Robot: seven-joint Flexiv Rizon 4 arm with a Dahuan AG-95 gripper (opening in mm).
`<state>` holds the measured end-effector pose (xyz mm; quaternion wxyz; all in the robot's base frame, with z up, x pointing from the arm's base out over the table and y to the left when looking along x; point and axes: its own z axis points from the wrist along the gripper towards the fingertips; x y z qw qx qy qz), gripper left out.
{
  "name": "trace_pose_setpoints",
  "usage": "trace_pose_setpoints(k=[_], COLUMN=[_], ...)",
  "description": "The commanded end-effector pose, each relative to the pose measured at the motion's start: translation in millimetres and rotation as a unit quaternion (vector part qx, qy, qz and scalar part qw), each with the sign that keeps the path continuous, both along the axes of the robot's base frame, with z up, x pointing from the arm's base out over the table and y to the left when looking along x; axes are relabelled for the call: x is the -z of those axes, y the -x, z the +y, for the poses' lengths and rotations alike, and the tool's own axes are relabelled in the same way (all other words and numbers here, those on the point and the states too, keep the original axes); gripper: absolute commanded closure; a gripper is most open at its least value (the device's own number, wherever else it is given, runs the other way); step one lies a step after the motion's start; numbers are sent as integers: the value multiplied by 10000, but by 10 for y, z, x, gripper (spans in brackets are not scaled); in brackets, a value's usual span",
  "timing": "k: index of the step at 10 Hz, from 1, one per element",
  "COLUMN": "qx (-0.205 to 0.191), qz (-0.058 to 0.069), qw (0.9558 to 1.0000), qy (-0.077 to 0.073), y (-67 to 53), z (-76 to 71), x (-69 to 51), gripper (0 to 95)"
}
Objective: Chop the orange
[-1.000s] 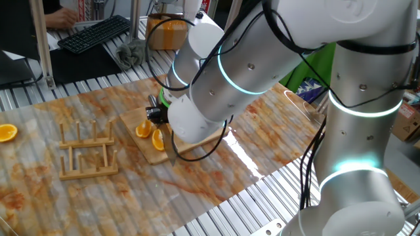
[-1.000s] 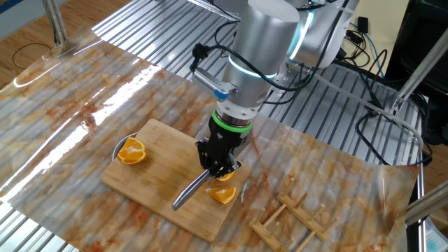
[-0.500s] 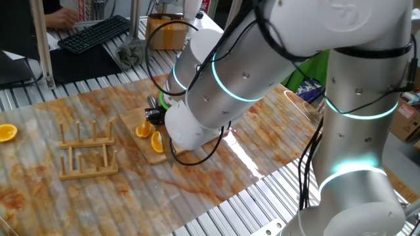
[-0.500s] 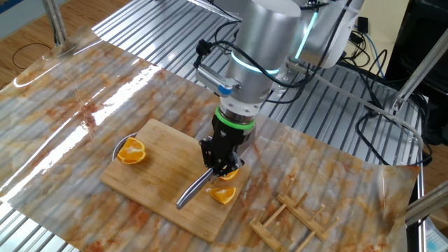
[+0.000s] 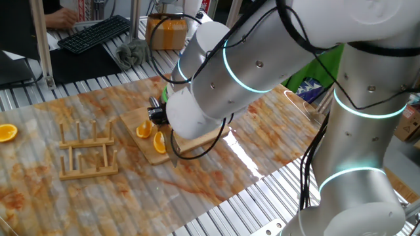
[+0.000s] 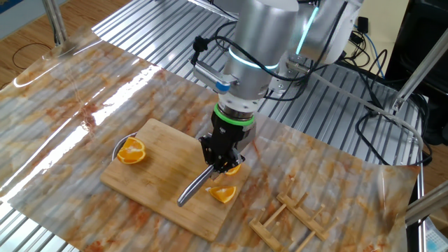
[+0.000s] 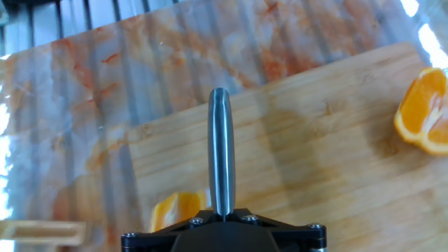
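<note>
Two thin orange wedges lie on the wooden board (image 6: 157, 157): one (image 6: 224, 194) near the board's edge, the other (image 6: 234, 169) partly hidden under my gripper. In the one fixed view they lie at the board's left end (image 5: 143, 130) (image 5: 158, 140). My gripper (image 6: 222, 157) is shut on a metal knife (image 6: 192, 189), whose blade slants down to the board beside the wedges. The hand view shows the knife (image 7: 221, 150) pointing straight ahead over the board (image 7: 315, 161), with one wedge (image 7: 178, 208) just left of it.
A rounder orange half (image 6: 131, 150) sits at the board's other end, at the right edge of the hand view (image 7: 423, 112). A wooden rack (image 5: 88, 152) stands beside the board, also in the other fixed view (image 6: 287, 220). A loose orange slice (image 5: 6, 132) lies far left.
My gripper and the knife have shifted slightly up and away from the near wedge. The arm's elbow has swung a little. The wedges have not moved.
</note>
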<state>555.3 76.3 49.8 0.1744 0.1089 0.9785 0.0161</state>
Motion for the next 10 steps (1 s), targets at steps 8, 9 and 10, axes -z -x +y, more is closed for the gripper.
trace_pose_setpoints(k=[8, 9, 10], qx=[-182, -188, -177], qz=[215, 392, 376], qw=[9996, 9990, 9991], qy=[45, 59, -55], y=[-361, -371, -387], z=[-56, -64, -53], x=[97, 64, -9], gripper=[950, 950, 950])
